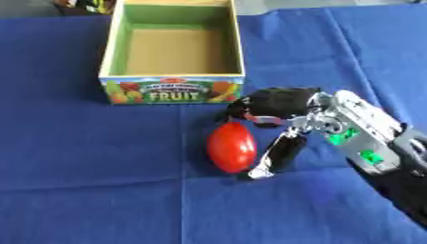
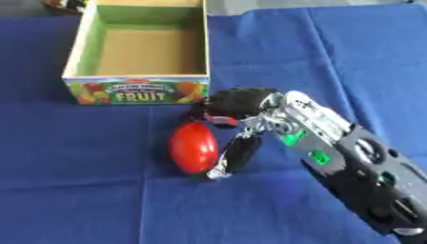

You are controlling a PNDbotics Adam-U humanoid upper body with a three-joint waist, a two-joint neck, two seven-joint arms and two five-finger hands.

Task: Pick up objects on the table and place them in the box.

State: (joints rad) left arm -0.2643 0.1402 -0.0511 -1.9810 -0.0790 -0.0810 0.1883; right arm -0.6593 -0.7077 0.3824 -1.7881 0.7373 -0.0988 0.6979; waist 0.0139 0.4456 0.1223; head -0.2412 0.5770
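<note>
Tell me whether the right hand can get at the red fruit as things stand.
Probably yes: the right hand is already at the red fruit, thumb alongside it, with nothing between them on the blue cloth.

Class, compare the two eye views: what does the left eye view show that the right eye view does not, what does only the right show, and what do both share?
Only the left eye view: more blue cloth to the left of the FRUIT box; the forearm is cut off early at the picture's edge.
Only the right eye view: much more of the black and silver forearm, running to the lower right corner.
Both: the box with nothing visible inside, the red oval fruit on the cloth before it, and the right hand beside the fruit, thumb on its right.
</note>
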